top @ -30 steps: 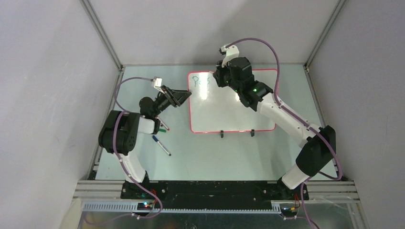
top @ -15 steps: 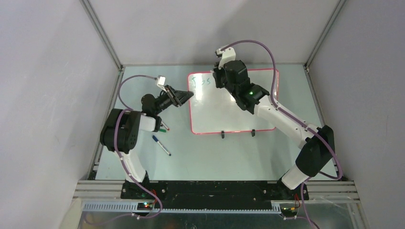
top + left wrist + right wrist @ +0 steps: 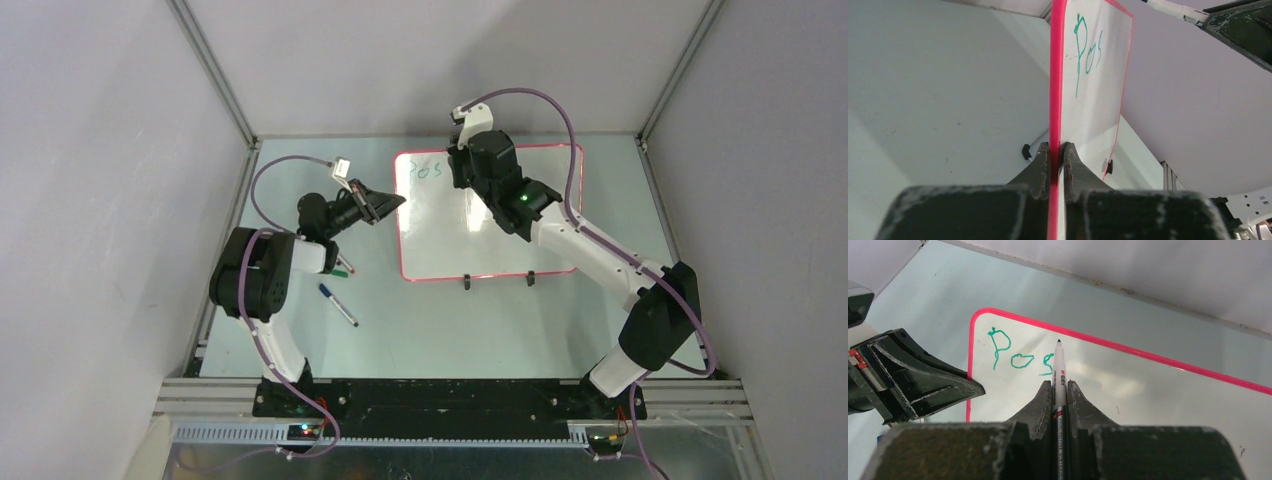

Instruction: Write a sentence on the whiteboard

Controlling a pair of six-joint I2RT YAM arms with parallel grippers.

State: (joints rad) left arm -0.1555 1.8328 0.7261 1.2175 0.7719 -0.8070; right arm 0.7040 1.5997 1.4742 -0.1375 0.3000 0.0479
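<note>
Board [image 3: 440,235] sits on worktop [image 3: 420,320], "Pos" [image 3: 1020,360] written top-left. Left tool [image 3: 1055,149] pinches its left rim. Right tool [image 3: 1060,386] clamps marker [image 3: 1059,362], tip by the "s". Board looks light, stiff, glossy-slick, so a rim grip likely steadies it best.

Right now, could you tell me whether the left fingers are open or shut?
Shut on the whiteboard: in the left wrist view both fingers pinch its pink rim.
</note>
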